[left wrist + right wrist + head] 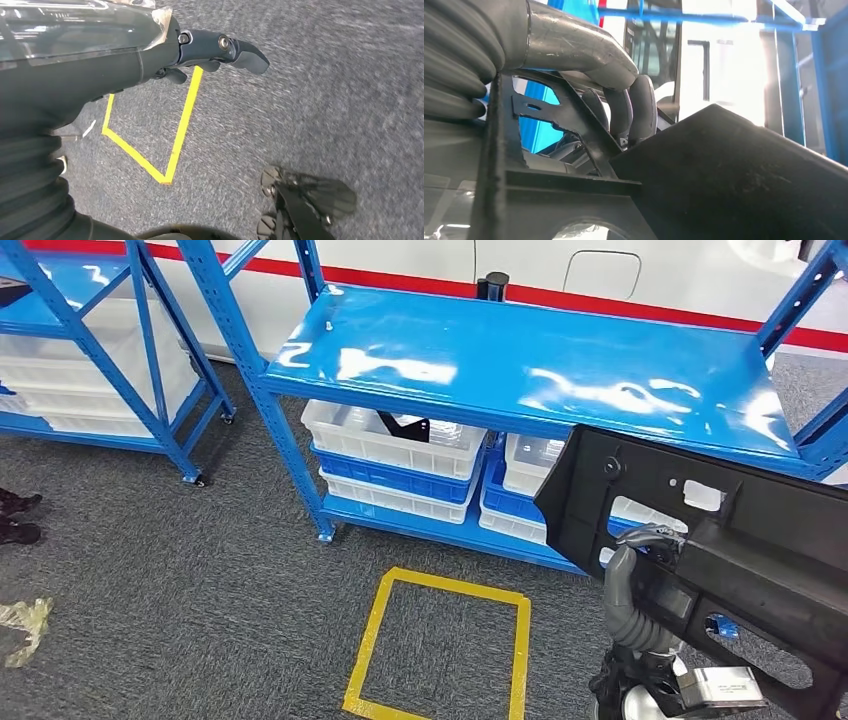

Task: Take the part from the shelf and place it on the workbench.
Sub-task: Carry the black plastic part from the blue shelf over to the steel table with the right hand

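A large black plastic part [745, 535] with holes and ribs hangs in front of me at the right, partly covering the blue shelf [520, 370]. My right hand [640, 565] grips it from below. In the right wrist view its dark fingers [624, 110] curl over a rib of the part [734, 175]. My left hand [215, 50] hangs over the grey carpet, fingers stretched out and holding nothing.
White bins [390, 440] and blue bins [395, 478] fill the shelf's lower level; one holds another black piece [405, 425]. A yellow tape square [440, 650] marks the carpet before the shelf. A second blue shelf [90, 340] stands at the left, with a person's shoes [15, 517] nearby.
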Robot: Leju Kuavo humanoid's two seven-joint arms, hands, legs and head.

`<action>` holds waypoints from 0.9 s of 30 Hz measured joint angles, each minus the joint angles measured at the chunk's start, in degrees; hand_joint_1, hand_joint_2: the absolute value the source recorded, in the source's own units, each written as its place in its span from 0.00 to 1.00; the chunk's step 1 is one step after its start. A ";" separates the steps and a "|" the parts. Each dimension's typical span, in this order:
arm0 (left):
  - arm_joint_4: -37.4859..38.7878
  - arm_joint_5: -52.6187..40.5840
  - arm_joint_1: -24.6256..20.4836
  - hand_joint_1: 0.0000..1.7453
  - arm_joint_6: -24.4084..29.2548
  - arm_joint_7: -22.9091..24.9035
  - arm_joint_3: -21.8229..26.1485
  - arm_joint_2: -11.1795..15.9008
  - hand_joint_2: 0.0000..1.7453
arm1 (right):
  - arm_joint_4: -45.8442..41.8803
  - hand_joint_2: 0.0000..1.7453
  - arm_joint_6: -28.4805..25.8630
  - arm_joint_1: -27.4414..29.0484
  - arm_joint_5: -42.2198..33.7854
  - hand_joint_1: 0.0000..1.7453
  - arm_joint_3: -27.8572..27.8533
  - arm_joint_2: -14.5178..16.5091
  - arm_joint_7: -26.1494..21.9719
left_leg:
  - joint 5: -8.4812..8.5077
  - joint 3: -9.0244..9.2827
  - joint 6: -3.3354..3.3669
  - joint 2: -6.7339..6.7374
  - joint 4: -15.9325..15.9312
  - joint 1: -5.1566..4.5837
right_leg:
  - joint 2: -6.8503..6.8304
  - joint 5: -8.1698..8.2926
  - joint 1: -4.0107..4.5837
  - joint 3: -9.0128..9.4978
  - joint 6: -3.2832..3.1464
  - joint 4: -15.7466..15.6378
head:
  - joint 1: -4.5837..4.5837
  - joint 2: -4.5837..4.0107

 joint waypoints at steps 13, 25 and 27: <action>0.00 0.15 0.22 0.00 -0.17 0.29 0.05 -0.11 1.00 | 1.28 1.00 0.56 -0.55 0.12 1.00 0.10 -0.22 0.00 | 2.05 -3.36 -0.33 -6.27 1.12 0.58 | 6.55 -1.73 -1.08 1.15 1.62 0.69 | 0.23 0.00; 0.00 -0.44 0.41 0.00 -1.16 0.21 0.05 0.08 1.00 | 1.05 1.00 0.39 0.26 1.64 1.00 0.04 0.15 0.00 | -1.58 -6.03 -3.07 -0.30 9.23 2.07 | -0.32 -0.66 -1.11 0.42 -0.93 0.64 | -0.55 -0.01; 0.00 -0.63 0.25 0.00 -1.28 0.20 0.03 0.13 1.00 | 0.69 1.00 0.34 0.49 1.91 1.00 0.04 0.32 0.00 | 0.18 -2.66 -2.63 1.92 2.92 1.64 | -1.29 -0.71 -0.71 0.46 -0.60 0.70 | -0.46 -0.02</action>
